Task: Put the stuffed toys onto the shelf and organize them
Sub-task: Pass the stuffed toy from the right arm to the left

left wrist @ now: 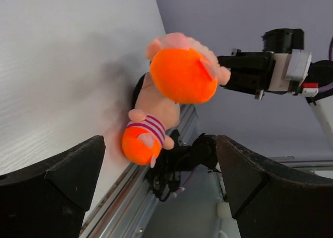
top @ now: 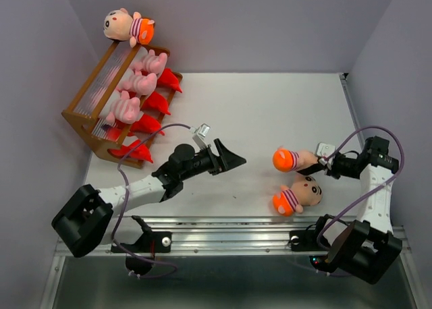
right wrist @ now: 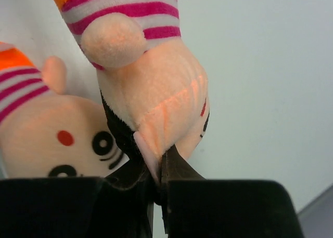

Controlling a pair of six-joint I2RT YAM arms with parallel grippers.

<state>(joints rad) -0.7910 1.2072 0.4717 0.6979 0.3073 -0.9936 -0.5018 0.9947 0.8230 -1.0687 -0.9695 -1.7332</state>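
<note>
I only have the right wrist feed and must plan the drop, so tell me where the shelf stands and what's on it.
Observer: The brown wooden stepped shelf stands at the table's far left; one tan-headed plush boy doll in a striped top lies on its top tier.
Operator: Report the other tiers.
Observer: Three pink striped plush pigs fill the middle tier, four red plush monsters the lowest.
Operator: Locate the left arm.
Observer: The left end effector hangs open mid-table, facing the doll you hold.

This looks like a robot lab cell: plain grey walls [top: 270,25] enclose a white table [top: 270,113], with a metal rail [top: 229,233] along the bottom.
</note>
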